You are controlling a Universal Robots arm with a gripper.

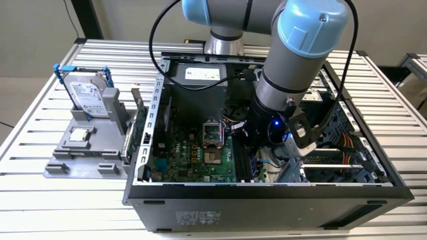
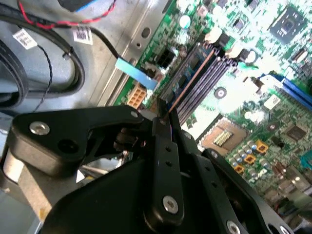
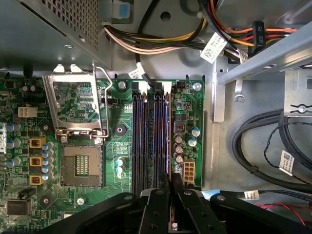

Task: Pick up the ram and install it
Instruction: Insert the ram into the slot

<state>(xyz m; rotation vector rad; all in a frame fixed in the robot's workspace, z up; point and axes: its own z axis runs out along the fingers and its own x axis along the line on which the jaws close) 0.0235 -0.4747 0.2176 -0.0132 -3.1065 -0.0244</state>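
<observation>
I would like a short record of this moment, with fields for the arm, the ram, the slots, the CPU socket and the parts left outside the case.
arm: reaching down into the open computer case
gripper: jaws closed on the ram
ram: seen edge-on, lined up along the memory slots
memory slots: parallel row beside the CPU socket
CPU socket: empty, retention frame raised
outside the case: hard drive upright in a grey holder, CPU chip lying flat on it

A silver-grey arm (image 1: pixel 287 85) with pale blue joint caps, a black cable looping along it, a blue light at its wrist; black gripper (image 3: pixel 170 178) linkages studded with silver screws
</observation>
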